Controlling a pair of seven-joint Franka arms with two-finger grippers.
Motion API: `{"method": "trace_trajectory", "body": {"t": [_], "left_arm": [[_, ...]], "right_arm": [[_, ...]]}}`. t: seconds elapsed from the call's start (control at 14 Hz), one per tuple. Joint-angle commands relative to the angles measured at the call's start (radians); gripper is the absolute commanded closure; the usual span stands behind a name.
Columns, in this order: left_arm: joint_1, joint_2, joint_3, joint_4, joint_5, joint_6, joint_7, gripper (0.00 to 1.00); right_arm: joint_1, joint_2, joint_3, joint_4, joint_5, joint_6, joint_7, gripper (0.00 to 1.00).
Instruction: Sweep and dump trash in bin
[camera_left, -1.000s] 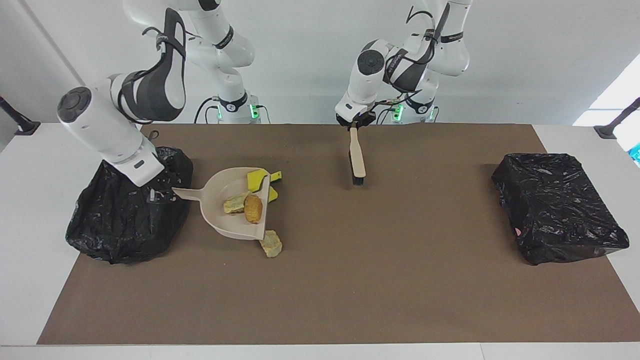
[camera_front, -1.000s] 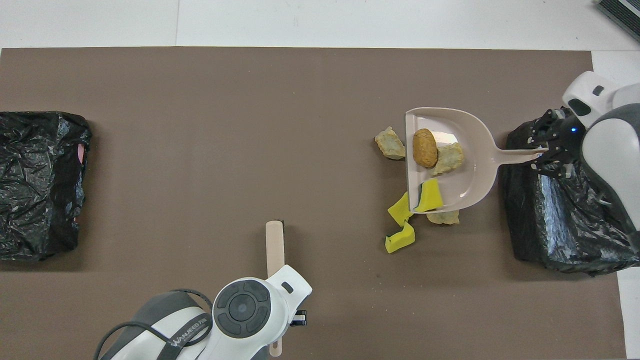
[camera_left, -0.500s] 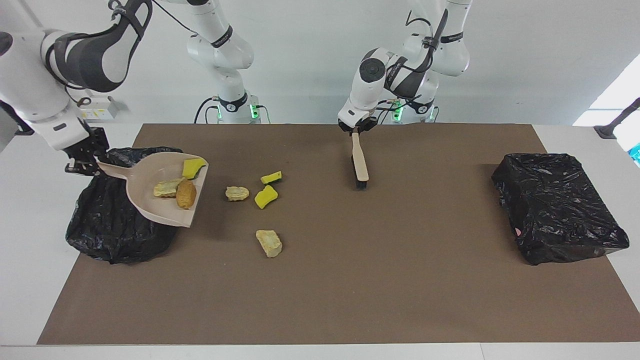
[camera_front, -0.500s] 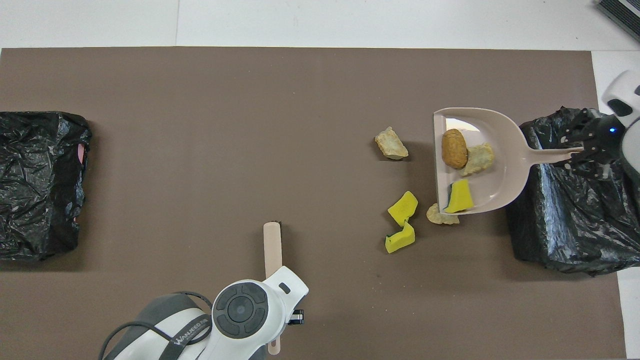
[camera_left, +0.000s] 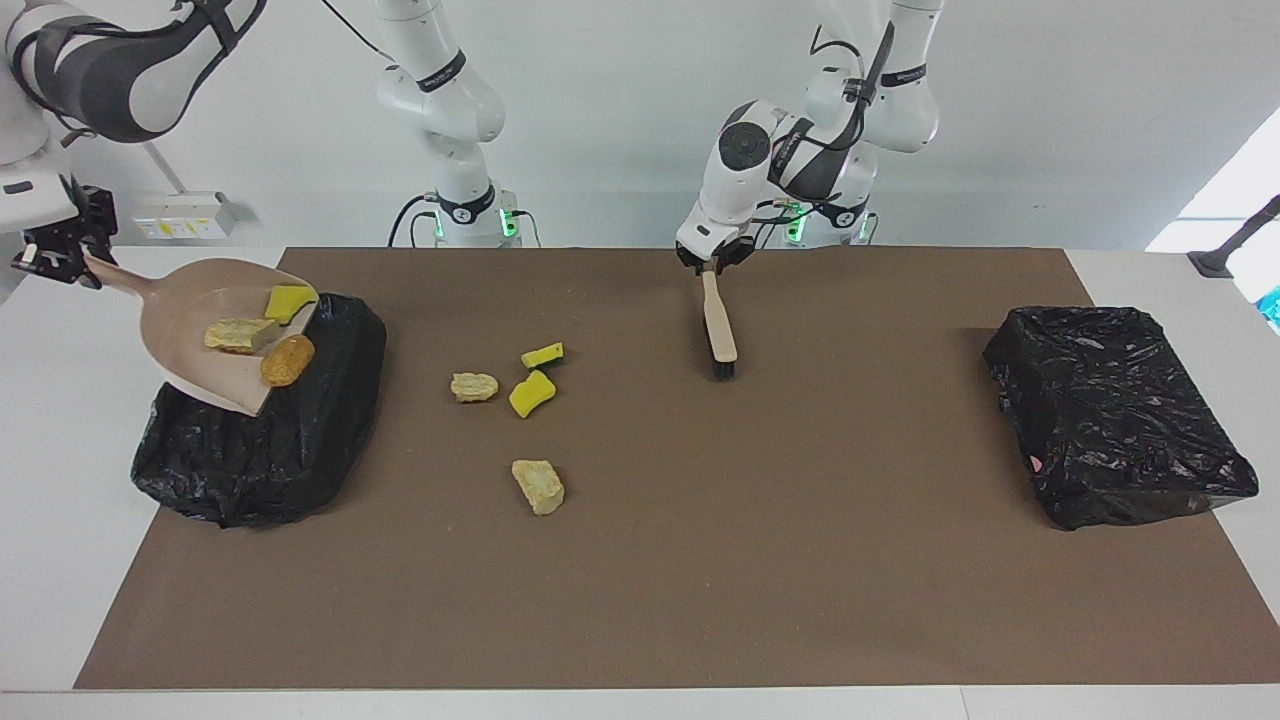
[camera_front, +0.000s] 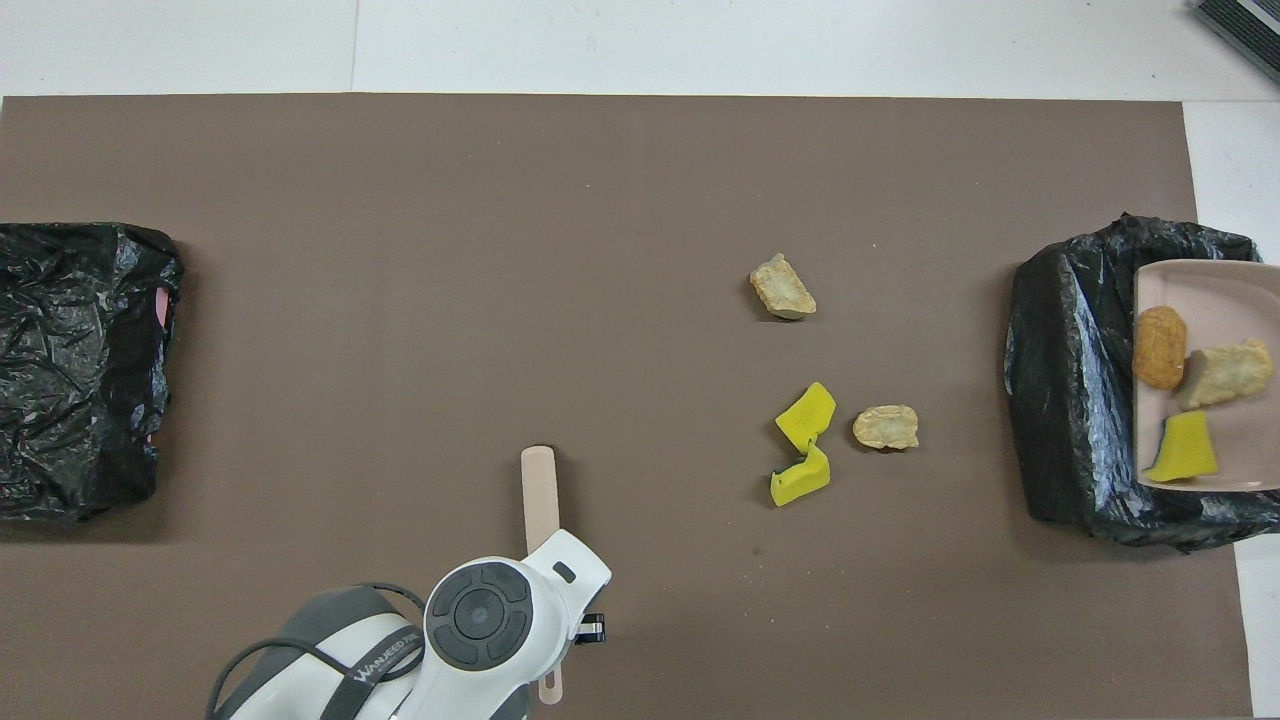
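The right gripper (camera_left: 55, 262), clamped on the beige plastic dustpan (camera_left: 190, 360), holds three trash lumps (camera_left: 240, 335) over the black-bagged bin (camera_left: 290, 440) below it: dumping step. Next: tip. The left gripper (camera_left: 712, 262) is opening to release the wooden-handled brush (camera_left: 718, 325).

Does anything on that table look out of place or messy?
Yes. Four lumps of trash lie loose on the brown mat, missed by the dustpan, which is tilted over the black-bagged bin with just three lumps aboard.
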Motion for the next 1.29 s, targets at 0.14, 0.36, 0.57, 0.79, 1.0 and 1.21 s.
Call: {"method": "trace_trajectory", "body": {"t": [0.14, 0.36, 0.57, 0.79, 1.0, 1.21], "left_arm": [[-0.005, 0.007, 0.015, 0.008, -0.009, 0.002, -0.007, 0.00], [0.074, 0.012, 0.018, 0.057, -0.001, -0.011, 0.016, 0.00], [0.215, 0.012, 0.020, 0.144, 0.007, -0.038, 0.073, 0.00], [0.340, -0.003, 0.023, 0.227, 0.022, -0.141, 0.185, 0.00], [0.418, 0.000, 0.023, 0.309, 0.117, -0.254, 0.272, 0.00], [0.498, -0.005, 0.026, 0.350, 0.163, -0.311, 0.387, 0.00]], "right_arm": [[0.022, -0.074, 0.025, -0.123, -0.193, 0.052, 0.112, 1.00], [0.066, -0.078, 0.027, -0.126, -0.289, 0.017, 0.184, 1.00], [0.132, -0.075, 0.028, -0.124, -0.433, 0.007, 0.267, 1.00], [0.152, -0.072, 0.030, -0.117, -0.486, -0.011, 0.321, 1.00], [0.175, -0.065, 0.030, -0.071, -0.488, -0.017, 0.316, 1.00], [0.175, -0.071, 0.028, -0.019, -0.367, -0.077, 0.307, 1.00]]}}
